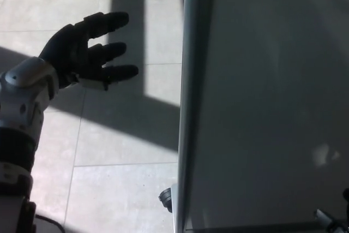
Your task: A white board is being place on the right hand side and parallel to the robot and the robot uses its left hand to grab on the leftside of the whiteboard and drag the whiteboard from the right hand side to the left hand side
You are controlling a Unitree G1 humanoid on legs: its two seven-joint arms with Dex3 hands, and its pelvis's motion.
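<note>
The whiteboard fills the right half of the head view, its grey surface in shade and its metal left frame edge running top to bottom. My left hand is at the upper left, open, with its fingers spread and pointing right toward that edge. The fingertips stop about a hand's width short of the frame and touch nothing. Its silver forearm comes up from the lower left. My right hand shows only in part.
Pale floor tiles lie left of the board, crossed by dark window shadows. A black caster of the board's stand sits at the bottom by the frame edge. A dark part of my right hand shows at the bottom right corner.
</note>
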